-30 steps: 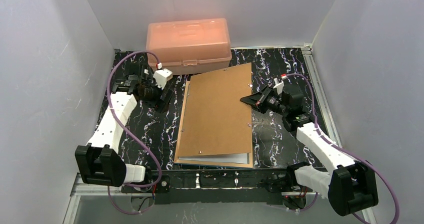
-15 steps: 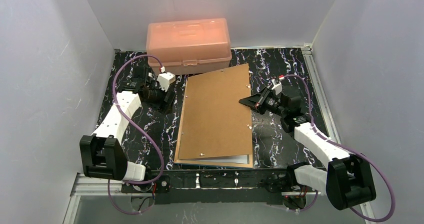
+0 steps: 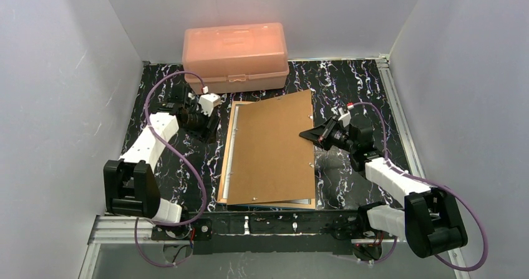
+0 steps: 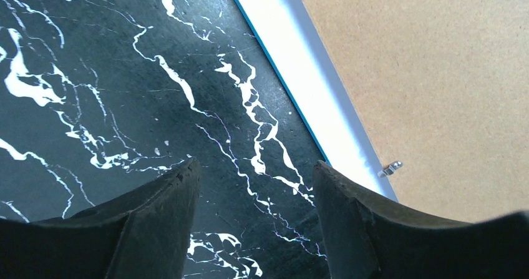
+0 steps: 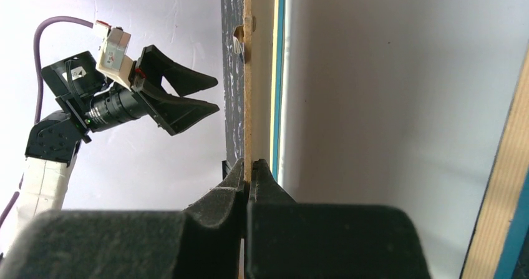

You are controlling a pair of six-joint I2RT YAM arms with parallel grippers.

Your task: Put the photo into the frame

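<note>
Board (image 3: 271, 148) swung straighter atop frame (image 3: 223, 176), pinched by right gripper (image 3: 305, 134)

The board (image 3: 271, 148) is matt brown fine-grained fibreboard, the table (image 3: 355, 82) a smooth black marble-print top with slight sheen, the box (image 3: 235, 48) translucent peach plastic, the frame (image 3: 223, 166) light wood-look, blue-painted rim, with a small shiny metal tab (image 4: 391, 166).

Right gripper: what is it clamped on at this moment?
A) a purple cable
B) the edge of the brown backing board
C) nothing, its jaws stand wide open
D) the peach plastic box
B: in the right wrist view, the two fingers of the right gripper press together on the thin edge of the brown backing board.
</note>
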